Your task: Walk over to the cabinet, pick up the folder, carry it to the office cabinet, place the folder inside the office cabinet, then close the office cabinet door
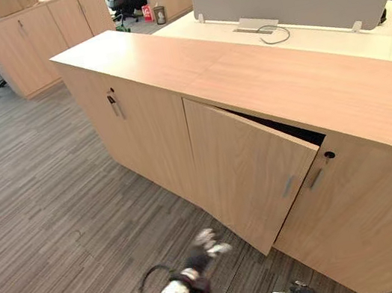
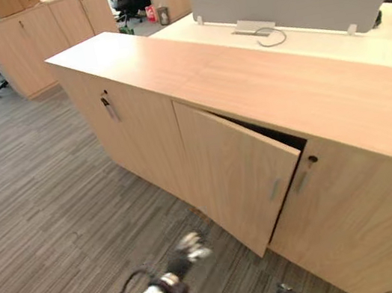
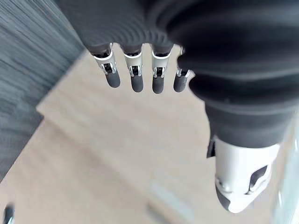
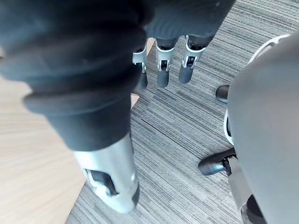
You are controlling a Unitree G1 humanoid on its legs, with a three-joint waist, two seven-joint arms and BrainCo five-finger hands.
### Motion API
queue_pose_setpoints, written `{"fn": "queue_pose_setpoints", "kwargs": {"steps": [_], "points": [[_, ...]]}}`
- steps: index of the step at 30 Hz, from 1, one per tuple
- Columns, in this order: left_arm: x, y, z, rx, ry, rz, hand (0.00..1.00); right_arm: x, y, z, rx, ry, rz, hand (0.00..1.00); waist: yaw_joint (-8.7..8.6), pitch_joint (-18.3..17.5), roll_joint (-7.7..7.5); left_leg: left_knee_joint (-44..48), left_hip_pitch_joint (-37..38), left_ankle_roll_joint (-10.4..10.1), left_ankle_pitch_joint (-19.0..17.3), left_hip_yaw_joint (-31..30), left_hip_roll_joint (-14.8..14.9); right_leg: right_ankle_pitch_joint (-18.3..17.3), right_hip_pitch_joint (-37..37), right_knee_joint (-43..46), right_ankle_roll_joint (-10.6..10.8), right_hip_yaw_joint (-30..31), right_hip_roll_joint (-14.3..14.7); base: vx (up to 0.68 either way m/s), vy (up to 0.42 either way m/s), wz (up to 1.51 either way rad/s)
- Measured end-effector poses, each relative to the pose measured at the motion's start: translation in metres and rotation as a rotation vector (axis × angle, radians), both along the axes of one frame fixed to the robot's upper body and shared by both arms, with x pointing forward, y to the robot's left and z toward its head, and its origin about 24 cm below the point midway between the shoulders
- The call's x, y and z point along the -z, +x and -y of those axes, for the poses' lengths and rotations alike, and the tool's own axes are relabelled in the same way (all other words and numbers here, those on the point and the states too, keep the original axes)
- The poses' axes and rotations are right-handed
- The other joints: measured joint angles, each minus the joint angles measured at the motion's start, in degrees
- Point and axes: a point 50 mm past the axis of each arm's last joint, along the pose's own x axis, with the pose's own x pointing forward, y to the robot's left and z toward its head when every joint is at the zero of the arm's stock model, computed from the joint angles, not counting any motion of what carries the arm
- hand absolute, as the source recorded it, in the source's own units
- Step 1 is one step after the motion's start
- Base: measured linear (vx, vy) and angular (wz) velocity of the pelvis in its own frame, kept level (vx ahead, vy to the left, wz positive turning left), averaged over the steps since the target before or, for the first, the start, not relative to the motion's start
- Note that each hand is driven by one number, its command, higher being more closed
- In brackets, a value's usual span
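One door of the office cabinet stands ajar ahead of my left hand. It is swung out toward me, with a dark gap along its top edge. I judge this is why the hand hangs low, near the door's bottom corner but apart from it, with its fingers straight and loose and nothing in them: a flat hand is what a push on that panel calls for. My right hand hangs at my side, also relaxed and empty, with grey carpet past its fingertips and the cabinet's pale wood close beside its thumb. The folder is in neither hand. I take it to lie inside the cabinet behind that door, though the gap is too dark to tell. The head views give me how far the door stands out, and its bar handle near the free edge, off to the right of my left hand. The left wrist view adds that every finger is straight, that the thumb stands apart, and that bare wood lies just beyond the tips. The right wrist view settles that my right hand's fingers are slack.
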Motion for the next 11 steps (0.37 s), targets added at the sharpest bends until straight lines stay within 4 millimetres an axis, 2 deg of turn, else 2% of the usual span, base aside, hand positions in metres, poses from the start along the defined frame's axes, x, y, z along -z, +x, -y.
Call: {"fn": "queue_pose_setpoints", "kwargs": {"steps": [1,2,3,4,5,6,7,8,9,11], "points": [[0.009,-0.006,-0.014,-0.046,0.037,-0.045,0.0,0.0,0.0,0.0,0.001,0.0,0.0,0.0,-0.01,0.08,-0.13,0.0,0.1,0.42,0.29,0.12,0.04,0.32,0.06,0.02,0.48,0.02,0.03,0.06,-0.054,-0.06],[0.026,-0.022,-0.04,-0.128,0.108,-0.157,0.0,0.0,0.0,0.0,0.001,0.0,0.002,0.0,-0.06,0.14,-0.25,0.01,0.3,0.51,0.3,0.46,0.21,0.31,0.29,-0.03,0.47,0.2,0.18,0.06,-0.062,-0.12],[0.043,-0.045,-0.064,-0.235,0.154,-0.296,0.0,0.0,0.001,-0.001,0.0,0.002,0.004,0.0,-0.09,0.36,-0.6,0.02,0.65,0.53,0.28,0.84,0.41,0.29,0.74,-0.39,0.43,0.4,0.46,0.06,-0.065,-0.14],[0.049,-0.056,-0.074,-0.293,0.163,-0.359,0.0,0.0,0.002,-0.002,0.0,0.006,0.004,0.0,-0.1,0.41,-0.65,0.02,0.96,0.52,0.27,1.14,0.54,0.26,1.02,-0.54,0.38,0.55,0.59,0.04,-0.08,-0.23],[0.059,-0.088,-0.095,-0.424,0.193,-0.502,0.0,0.0,0.002,-0.005,0.011,0.018,0.008,0.0,-0.04,0.99,-1.57,0.02,1.94,0.11,-0.04,2.01,0.88,0.07,1.81,-1.06,0.07,1.19,0.96,0.02,-0.066,-0.24],[0.061,-0.101,-0.1,-0.456,0.208,-0.548,0.0,0.0,0.002,-0.006,0.013,0.023,0.009,0.0,0.03,1.16,-1.81,0.04,2.22,-0.12,-0.22,2.54,1.06,-0.06,1.92,-1.09,-0.12,1.62,1.09,0.01,-0.071,-0.35],[0.064,-0.122,-0.103,-0.494,0.222,-0.612,0.0,0.0,0.002,-0.006,0.021,0.027,0.01,0.0,0.05,1.13,-2.06,0.09,2.29,-0.32,-0.49,3.37,1.4,-0.17,1.68,-1.17,-0.3,2.19,1.33,-0.01,-0.05,-0.32],[0.066,-0.136,-0.1,-0.508,0.222,-0.65,0.0,0.0,0.001,-0.003,0.049,0.029,0.011,0.0,0.06,1.23,-2.03,0.4,2.24,-0.54,-0.79,3.88,1.65,-0.21,1.44,-1.29,-0.37,2.97,1.48,-0.01,-0.043,-0.31],[0.067,-0.142,-0.098,-0.533,0.204,-0.663,0.0,0.0,0.0,-0.002,0.056,0.028,0.009,0.0,0.14,1.24,-2.0,0.71,2.11,-0.65,-1.22,4.29,1.83,-0.23,1.26,-1.31,-0.4,3.35,1.55,-0.02,-0.036,-0.31],[0.068,-0.157,-0.098,-0.613,0.17,-0.692,0.0,0.001,-0.001,-0.001,0.083,0.031,0.009,0.0,0.48,1.51,-2.24,6.15,0.04,-0.69,-4.34,5.58,3.27,-0.24,0.71,-1.24,-0.52,4.85,1.56,-0.03,-0.029,-0.28]]}}
